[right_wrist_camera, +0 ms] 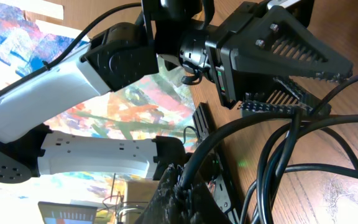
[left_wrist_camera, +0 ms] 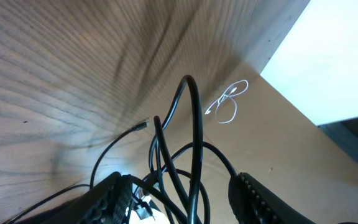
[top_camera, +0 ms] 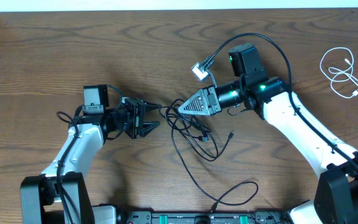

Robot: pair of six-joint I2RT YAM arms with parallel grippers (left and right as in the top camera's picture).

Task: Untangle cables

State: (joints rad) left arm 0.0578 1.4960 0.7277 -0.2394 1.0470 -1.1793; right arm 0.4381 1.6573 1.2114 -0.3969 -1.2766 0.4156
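A tangle of thin black cables (top_camera: 194, 129) lies at the table's middle, with one long loop trailing toward the front edge (top_camera: 238, 193). My right gripper (top_camera: 180, 108) is shut on a black cable strand at the tangle's left top; the right wrist view shows the strand pinched between its pads (right_wrist_camera: 182, 183). Facing it, my left gripper (top_camera: 155, 117) stands open. In the left wrist view several black cable loops (left_wrist_camera: 194, 143) pass between its spread fingers (left_wrist_camera: 114, 196). A short white cable (top_camera: 342, 71) lies coiled at the far right, also seen small as the white cable (left_wrist_camera: 229, 102) in the left wrist view.
A small camera with its cable sits by the right arm's wrist. The arm bases and a black rail (top_camera: 197, 218) line the front edge. Bare wood table (top_camera: 73, 50) spreads around the tangle.
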